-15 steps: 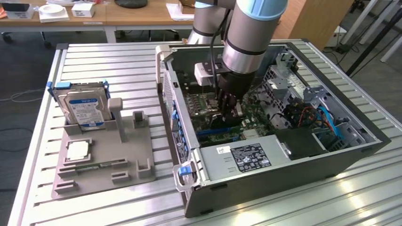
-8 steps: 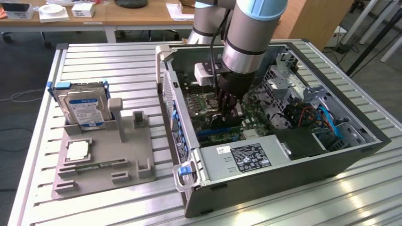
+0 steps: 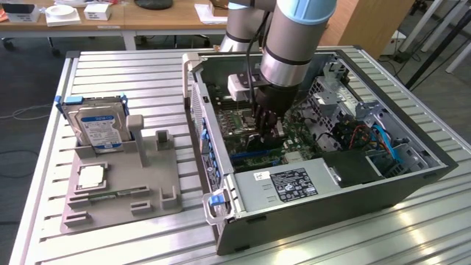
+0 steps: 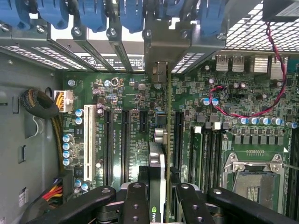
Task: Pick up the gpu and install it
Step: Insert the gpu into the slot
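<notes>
The gpu (image 4: 159, 161) stands on edge between my fingers (image 4: 135, 198), seen edge-on as a thin card with a green logo. Its pale metal end bracket (image 4: 158, 51) reaches the rear slot openings of the case. My gripper (image 4: 158, 193) is shut on the card, down inside the open computer case (image 3: 412, 165) over the green motherboard (image 4: 224, 135). In the exterior view the gripper (image 3: 266, 126) hangs straight down onto the board's expansion slots, with the dark gpu (image 3: 274, 138) below it. Whether the card sits fully in a slot I cannot tell.
Black expansion slots (image 4: 108, 144) and a white slot (image 4: 87, 140) lie beside the card, with an open processor socket (image 4: 254, 179) and a red-black wire (image 4: 264, 105) nearby. The power supply (image 3: 290, 185) fills the case's near end. Outside, a hard drive (image 3: 96, 124) stands in a grey holder (image 3: 125, 190).
</notes>
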`<state>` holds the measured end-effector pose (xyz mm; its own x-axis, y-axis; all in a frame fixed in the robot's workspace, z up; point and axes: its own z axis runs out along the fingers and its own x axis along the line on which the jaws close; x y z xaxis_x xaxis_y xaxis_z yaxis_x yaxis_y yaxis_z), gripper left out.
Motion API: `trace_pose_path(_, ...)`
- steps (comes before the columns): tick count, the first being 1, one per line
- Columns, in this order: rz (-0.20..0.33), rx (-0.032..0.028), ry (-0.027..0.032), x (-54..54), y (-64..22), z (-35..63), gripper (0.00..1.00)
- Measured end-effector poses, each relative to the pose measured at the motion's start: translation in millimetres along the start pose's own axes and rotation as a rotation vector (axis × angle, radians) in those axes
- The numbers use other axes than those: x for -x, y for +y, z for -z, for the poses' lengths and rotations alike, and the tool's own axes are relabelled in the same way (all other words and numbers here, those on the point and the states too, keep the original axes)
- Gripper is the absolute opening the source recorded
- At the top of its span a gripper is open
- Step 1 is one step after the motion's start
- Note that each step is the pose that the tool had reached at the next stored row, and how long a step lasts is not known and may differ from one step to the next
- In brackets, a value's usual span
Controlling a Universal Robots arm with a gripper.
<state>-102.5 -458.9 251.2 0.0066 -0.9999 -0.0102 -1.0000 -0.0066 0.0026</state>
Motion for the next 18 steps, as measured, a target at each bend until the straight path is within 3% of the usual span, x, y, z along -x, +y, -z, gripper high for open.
trace_pose_path(18,0.000,-0.0002,0.0025,1.4,1.1,-2.7,0.27)
